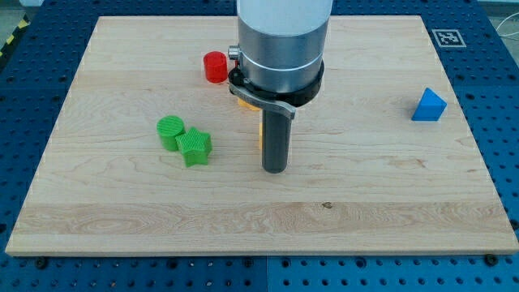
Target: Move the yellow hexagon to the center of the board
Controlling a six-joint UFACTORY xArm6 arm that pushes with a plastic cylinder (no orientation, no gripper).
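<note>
The yellow hexagon (260, 134) is almost wholly hidden behind my rod; only a thin orange-yellow sliver shows at the rod's left edge, and another bit (242, 103) under the arm's collar. My tip (275, 169) rests on the board near its middle, right in front of the yellow block and seemingly touching it. The arm's large grey body covers the top middle of the board.
A red cylinder (215, 66) stands at the upper left of the arm. A green cylinder (170, 130) and a green star-shaped block (195, 147) sit together to the left. A blue triangular block (428, 105) lies at the far right. The wooden board (122, 203) rests on a blue perforated table.
</note>
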